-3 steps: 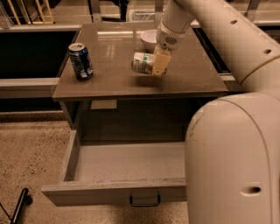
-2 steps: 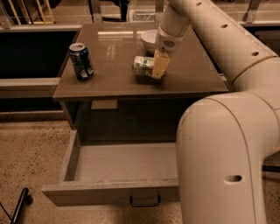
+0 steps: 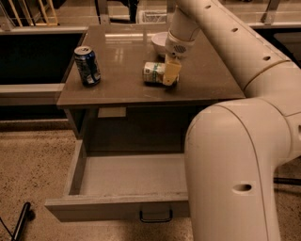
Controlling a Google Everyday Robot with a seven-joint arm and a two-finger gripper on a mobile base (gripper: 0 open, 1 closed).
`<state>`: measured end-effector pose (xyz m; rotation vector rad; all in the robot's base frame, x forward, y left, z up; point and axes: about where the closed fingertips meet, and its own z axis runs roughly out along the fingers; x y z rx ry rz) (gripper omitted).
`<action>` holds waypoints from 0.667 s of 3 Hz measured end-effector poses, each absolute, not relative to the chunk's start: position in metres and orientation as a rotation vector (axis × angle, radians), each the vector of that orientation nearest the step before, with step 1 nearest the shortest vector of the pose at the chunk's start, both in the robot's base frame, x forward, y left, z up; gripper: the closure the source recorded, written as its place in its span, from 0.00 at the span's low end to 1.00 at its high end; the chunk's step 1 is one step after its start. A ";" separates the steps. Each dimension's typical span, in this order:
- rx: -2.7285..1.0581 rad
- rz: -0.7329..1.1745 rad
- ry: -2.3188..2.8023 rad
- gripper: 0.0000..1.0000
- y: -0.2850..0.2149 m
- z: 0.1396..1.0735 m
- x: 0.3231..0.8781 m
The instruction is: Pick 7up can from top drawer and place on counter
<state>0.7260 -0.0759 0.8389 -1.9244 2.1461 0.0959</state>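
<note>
Speckled beige floor (image 3: 33, 160) (dim, warm light), black panel (image 3: 28, 59) at left, wooden rack (image 3: 35, 12) beyond.

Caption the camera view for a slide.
End effector at the 7up can lying sideways on the counter, top drawer open below.

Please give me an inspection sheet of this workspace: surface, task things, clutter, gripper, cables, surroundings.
Surface: counter glossy, brown.
Job's things: 7up can on its side on the counter; top drawer pulled open below.
Clutter: blue can upright at left; white bowl at back.
Gripper: gripper open at the 7up can's right end.
Cables: nothing seen.
Surroundings: speckled floor; dark rod lower left.
</note>
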 end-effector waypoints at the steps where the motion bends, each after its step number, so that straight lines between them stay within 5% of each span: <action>1: -1.925 0.125 2.120 0.00 -0.079 0.839 0.726; 2: -1.942 0.106 2.108 0.00 -0.108 0.844 0.720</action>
